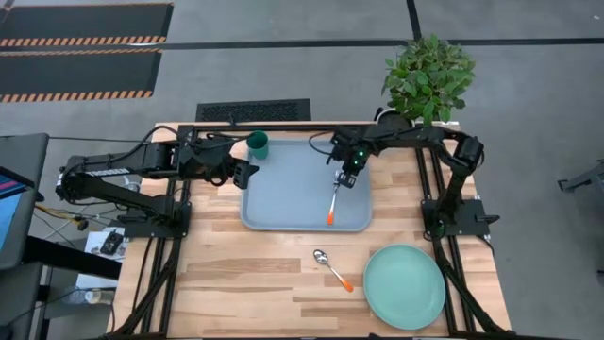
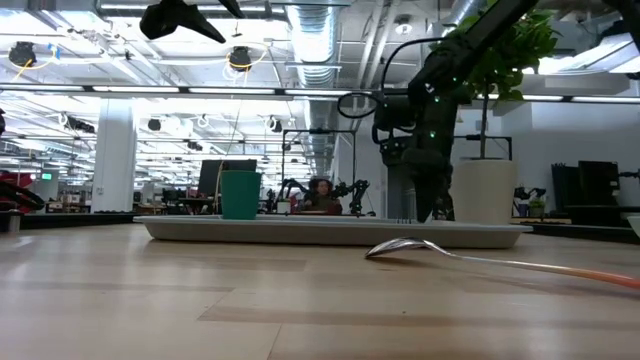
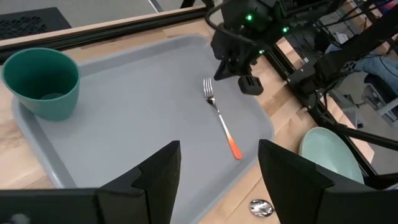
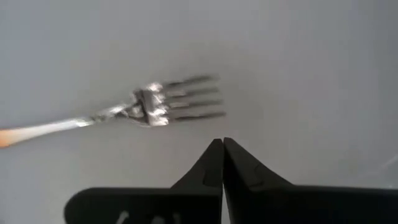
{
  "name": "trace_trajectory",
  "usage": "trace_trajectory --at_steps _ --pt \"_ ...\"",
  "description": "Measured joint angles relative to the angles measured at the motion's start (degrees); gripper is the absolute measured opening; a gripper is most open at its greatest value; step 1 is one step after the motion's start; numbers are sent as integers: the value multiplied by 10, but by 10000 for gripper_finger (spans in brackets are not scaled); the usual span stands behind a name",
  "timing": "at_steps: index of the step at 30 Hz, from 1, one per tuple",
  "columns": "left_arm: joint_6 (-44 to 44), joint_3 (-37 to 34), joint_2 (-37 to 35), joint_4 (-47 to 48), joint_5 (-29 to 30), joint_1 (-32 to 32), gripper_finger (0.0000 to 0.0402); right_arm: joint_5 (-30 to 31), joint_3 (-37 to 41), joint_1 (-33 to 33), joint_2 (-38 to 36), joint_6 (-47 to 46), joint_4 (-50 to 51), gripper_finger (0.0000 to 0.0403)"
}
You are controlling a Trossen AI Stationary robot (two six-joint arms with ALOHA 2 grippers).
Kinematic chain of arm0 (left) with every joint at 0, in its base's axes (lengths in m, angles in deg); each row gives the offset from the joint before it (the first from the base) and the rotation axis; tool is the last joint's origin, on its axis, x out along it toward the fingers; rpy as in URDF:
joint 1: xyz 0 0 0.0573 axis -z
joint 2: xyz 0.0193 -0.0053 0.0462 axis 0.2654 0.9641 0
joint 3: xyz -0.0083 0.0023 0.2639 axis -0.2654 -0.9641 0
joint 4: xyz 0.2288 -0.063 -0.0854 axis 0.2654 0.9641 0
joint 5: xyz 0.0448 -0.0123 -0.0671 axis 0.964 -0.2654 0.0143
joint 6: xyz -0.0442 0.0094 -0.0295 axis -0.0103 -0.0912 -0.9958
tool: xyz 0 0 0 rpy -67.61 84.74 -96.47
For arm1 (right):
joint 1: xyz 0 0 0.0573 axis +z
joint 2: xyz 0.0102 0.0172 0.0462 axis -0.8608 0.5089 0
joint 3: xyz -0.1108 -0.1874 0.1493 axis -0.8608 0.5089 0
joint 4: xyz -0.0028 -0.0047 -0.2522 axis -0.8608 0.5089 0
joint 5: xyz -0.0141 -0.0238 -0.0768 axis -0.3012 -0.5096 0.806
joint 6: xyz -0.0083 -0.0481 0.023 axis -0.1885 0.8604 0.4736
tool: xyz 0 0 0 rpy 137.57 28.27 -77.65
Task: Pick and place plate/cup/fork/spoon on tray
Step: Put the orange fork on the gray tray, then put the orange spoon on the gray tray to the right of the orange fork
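Observation:
The light blue-grey tray (image 1: 283, 203) lies in the middle of the table. The dark green cup (image 1: 258, 144) stands upright in the tray's far left corner. The fork (image 1: 335, 200) lies flat on the tray's right part, its tines (image 4: 180, 99) toward the far edge and its orange handle toward the near edge. My right gripper (image 4: 222, 146) is shut and empty just beyond the tines, touching nothing. My left gripper (image 3: 217, 180) is open and empty over the tray's left edge. The spoon (image 1: 332, 268) and the mint-green plate (image 1: 404, 286) rest on the bare wood near the front.
A plant in a white pot (image 1: 427, 80) stands at the far right, behind the tray. The spoon lies between the tray and the table's near edge, and the plate sits at the near right corner. Black frame rails run along the table's left and right sides.

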Motion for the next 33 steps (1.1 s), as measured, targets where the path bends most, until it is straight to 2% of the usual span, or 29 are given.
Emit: trace_trajectory --at_steps 10,16,24,33 --pt "0 0 0 1 15 0 202 0 0 7 0 -7 -24 8" --pt "0 0 0 1 14 0 202 0 0 9 0 -17 -59 19" --pt "0 0 0 1 13 0 202 0 0 8 0 -12 -80 14" --pt "7 0 0 1 13 0 202 11 -19 7 0 1 -70 22"
